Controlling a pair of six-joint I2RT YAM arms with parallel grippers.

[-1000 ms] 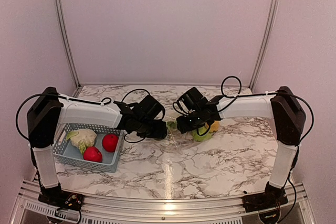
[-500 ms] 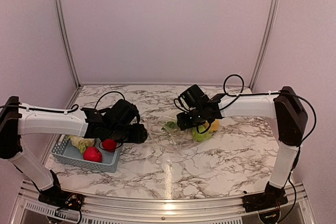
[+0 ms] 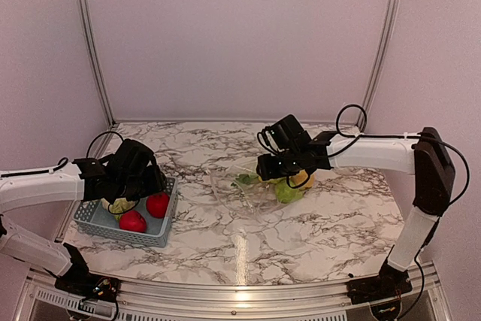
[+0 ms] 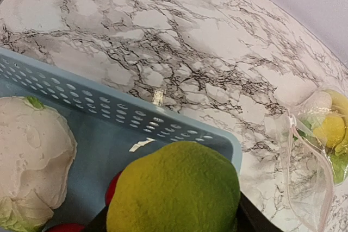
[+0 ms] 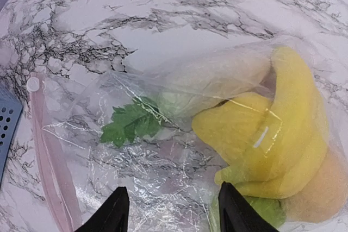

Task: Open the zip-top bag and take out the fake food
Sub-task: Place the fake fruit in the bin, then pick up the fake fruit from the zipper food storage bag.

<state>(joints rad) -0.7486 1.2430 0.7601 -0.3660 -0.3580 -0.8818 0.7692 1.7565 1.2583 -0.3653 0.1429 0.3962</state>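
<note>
One green pear (image 4: 174,188) is clamped in the left end effector (image 3: 129,192) over the basket (image 4: 136,118) at eight o'clock; right end effector (image 5: 171,215), jaws apart, above the zip-top bag (image 5: 136,156).

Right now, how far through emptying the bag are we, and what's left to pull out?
Done: the zip-top bag looks open, and a cabbage and two red apples sit in the blue basket. In hand: the left gripper holds a green pear above the basket. Left: bananas and a green leafy piece are in the bag, under the open right gripper.
</note>
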